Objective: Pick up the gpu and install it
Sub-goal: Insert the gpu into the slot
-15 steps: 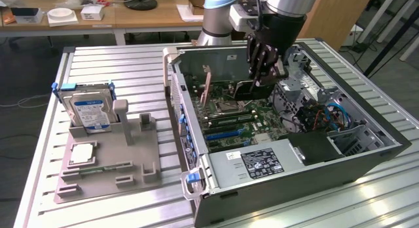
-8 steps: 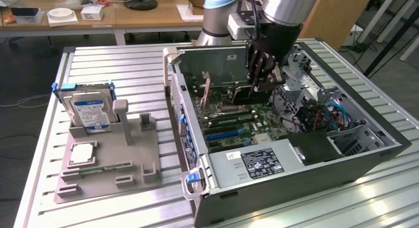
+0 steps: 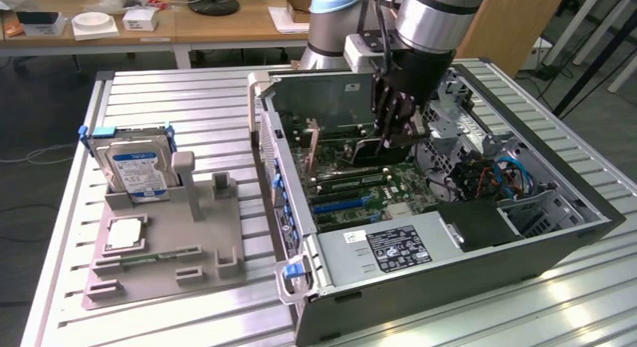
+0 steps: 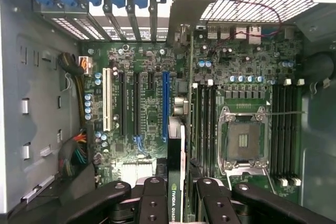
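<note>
Bright even light; glare on the metal table (image 3: pixel 568 298)

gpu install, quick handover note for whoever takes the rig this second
Pincer: shut on the gpu, card held edge-on between the fingers.
Where: inside the open pc case, over the motherboard, near the blue slot.
Done: gpu picked up and brought into the case.
Left: card does not look seated in a slot yet.
</note>
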